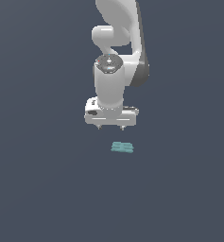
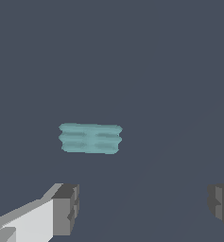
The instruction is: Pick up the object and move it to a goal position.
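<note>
Currently object [image 1: 122, 147] lies flat, apart from spread hand [image 1: 111, 127].

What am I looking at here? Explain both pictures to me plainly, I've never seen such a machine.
These are simulator renders. The white jointed robot arm ends in a two-fingered gripper. One picture comes from a camera off the arm; the other from a camera on its wrist, looking past the grey fingertips. On the plain dark grey surface lies a small flat teal-green ridged piece, the thing to be picked up. The gripper is open, above the piece, holding nothing.
</note>
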Available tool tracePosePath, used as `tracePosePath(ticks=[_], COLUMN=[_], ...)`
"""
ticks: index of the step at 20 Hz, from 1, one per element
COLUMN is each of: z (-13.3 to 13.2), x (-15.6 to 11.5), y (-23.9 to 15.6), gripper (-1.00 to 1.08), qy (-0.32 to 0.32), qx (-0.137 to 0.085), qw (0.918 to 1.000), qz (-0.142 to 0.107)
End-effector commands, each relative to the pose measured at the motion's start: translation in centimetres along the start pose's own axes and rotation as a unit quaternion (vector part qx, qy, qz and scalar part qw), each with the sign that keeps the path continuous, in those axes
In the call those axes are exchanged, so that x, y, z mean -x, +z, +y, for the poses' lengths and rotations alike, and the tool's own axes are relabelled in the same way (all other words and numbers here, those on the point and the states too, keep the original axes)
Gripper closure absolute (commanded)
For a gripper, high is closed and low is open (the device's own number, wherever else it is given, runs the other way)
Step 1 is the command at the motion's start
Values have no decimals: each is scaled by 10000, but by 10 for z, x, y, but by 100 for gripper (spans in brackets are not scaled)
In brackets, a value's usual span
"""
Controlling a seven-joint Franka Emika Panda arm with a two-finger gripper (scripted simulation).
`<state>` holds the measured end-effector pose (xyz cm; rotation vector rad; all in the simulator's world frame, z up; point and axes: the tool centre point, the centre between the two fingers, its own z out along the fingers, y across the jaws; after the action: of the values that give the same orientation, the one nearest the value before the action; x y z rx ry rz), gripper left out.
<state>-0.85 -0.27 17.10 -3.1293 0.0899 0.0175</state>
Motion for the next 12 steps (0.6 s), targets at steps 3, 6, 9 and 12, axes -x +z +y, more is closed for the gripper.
tracePosePath(ticks=[3,6,9,12], z=[-1,-7,-15,-20], x=[0,2,4,5], y=[0,1,1,1], gripper=[-92,-92,-92,-92], qy=[-15,-89,-191,-227], qx=[-2,-15,-36,-49], qw=[10000,10000,9998,9997], qz=[0,-1,-1,-1])
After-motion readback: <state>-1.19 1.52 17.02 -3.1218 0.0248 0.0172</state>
